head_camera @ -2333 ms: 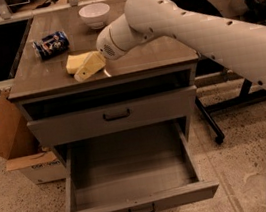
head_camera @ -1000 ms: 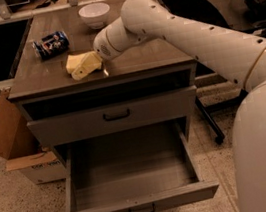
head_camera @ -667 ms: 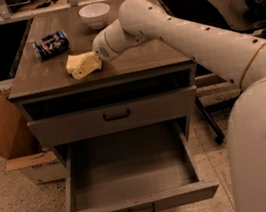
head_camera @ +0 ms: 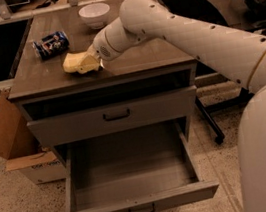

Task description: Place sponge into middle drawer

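The sponge (head_camera: 76, 62) lies flat on the bench top (head_camera: 150, 57), close to the front edge and a little left of the middle. It is pale yellow, and its right end meets the gripper (head_camera: 94, 63). The gripper comes in low from the right, at the end of the white arm (head_camera: 186, 33), which crosses the top from the back right corner. It touches the sponge, but from here I cannot tell whether it is closed on the sponge or only resting against it.

Behind the sponge, toward the left edge, a blue drink can (head_camera: 50, 44) lies on its side, apart from the sponge. A white bowl (head_camera: 95, 14) stands upright near the back edge, about midway along it.

Below the front edge, the upper drawer front (head_camera: 114, 116) is shut, its dark handle facing me. Under it the middle drawer (head_camera: 134, 207) is pulled well out, so I see its plain grey floor and its small bar handle.

A cardboard box (head_camera: 5, 129) leans on the floor beside the bench's left side.
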`<state>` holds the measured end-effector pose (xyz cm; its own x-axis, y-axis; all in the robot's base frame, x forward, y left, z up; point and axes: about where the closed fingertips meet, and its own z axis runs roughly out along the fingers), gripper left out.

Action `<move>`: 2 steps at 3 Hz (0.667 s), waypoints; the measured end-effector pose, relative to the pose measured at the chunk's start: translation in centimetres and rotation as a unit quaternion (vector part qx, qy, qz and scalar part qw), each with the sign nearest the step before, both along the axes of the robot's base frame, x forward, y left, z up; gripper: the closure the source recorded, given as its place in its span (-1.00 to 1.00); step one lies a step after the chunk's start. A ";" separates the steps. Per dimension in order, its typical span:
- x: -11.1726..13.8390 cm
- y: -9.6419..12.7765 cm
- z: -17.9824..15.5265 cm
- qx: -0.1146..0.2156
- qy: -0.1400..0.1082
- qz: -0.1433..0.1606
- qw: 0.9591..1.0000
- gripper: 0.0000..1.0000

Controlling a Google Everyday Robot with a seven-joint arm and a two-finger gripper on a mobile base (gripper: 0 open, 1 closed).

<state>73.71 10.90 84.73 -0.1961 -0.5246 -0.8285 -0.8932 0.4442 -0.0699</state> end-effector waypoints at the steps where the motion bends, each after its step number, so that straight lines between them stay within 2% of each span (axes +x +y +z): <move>1: -2.1 -1.0 1.9 -0.002 -0.014 -0.002 1.000 0.77; 2: -5.3 -1.6 2.3 -0.009 -0.002 -0.002 1.000 1.00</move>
